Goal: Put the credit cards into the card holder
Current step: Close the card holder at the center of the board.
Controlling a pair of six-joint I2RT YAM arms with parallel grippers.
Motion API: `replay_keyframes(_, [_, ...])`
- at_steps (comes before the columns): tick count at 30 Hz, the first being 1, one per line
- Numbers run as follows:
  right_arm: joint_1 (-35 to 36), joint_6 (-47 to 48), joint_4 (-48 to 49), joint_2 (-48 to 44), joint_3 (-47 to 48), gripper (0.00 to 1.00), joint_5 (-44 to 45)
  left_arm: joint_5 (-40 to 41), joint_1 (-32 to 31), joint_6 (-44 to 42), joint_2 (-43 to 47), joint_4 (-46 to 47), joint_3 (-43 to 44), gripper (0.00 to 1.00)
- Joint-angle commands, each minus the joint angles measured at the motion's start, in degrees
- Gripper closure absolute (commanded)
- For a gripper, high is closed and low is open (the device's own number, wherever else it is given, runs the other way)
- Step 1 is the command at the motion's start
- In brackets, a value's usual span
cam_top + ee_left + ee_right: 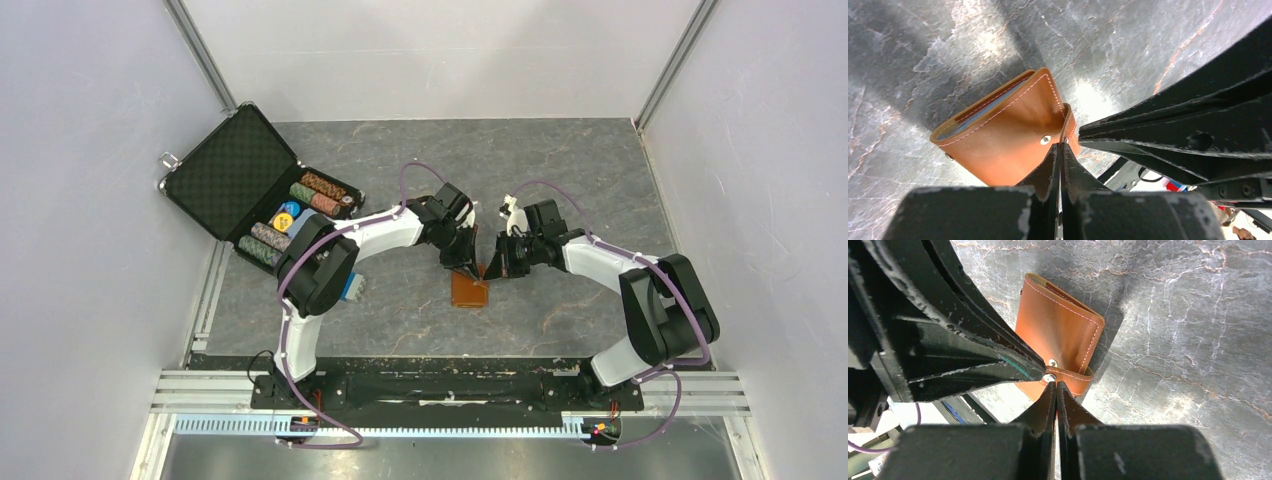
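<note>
While they meet mid-frame, left gripper and right gripper show jaws pressed together (tips at the snap tab). Card holder lies folded, lower centre.

- The card holder was tan-brown leather with pale stitching, a silver snap stud and a pale blue strip of lining at its open edge.
- The table under the card holder was grey and marbled, with whitish veins and thin rust-coloured streaks.
- The left gripper and right gripper, meeting at the card holder, were black, scuffed pale along their edges.
- The left arm and right arm, either side of the card holder, were white with black joints and purple cables.
- Well left of the card holder, the briefcase was black with a diamond-textured lining.
- Its poker chips were striped rolls in green and reddish-brown, plus one blue and one yellow chip.
</note>
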State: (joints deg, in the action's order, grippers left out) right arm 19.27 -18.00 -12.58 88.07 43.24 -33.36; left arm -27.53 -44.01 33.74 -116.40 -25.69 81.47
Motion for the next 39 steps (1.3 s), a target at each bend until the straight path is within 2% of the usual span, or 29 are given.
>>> replay_keyframes(1, [-0.04,0.01,2.68,-0.72,-0.08,1.00,-1.43,4.09,-0.20,-3.29,2.88,-2.64,1.67,0.98])
replay_keyframes(18, [0.74,-0.47,4.00,2.20,-0.27,1.00,-3.70,11.01,-1.34,-6.58,1.63,-8.03,2.99,0.98])
replay_keyframes(35, [4.02,-2.74,6.65,12.77,3.94,1.00,-3.21,15.48,-1.78,-7.72,-1.58,-9.94,1.85,0.98])
replay_keyframes(39, [3.93,-2.58,6.90,11.01,3.58,1.00,-2.13,16.14,-1.87,-7.93,-2.82,-9.99,1.80,0.98])
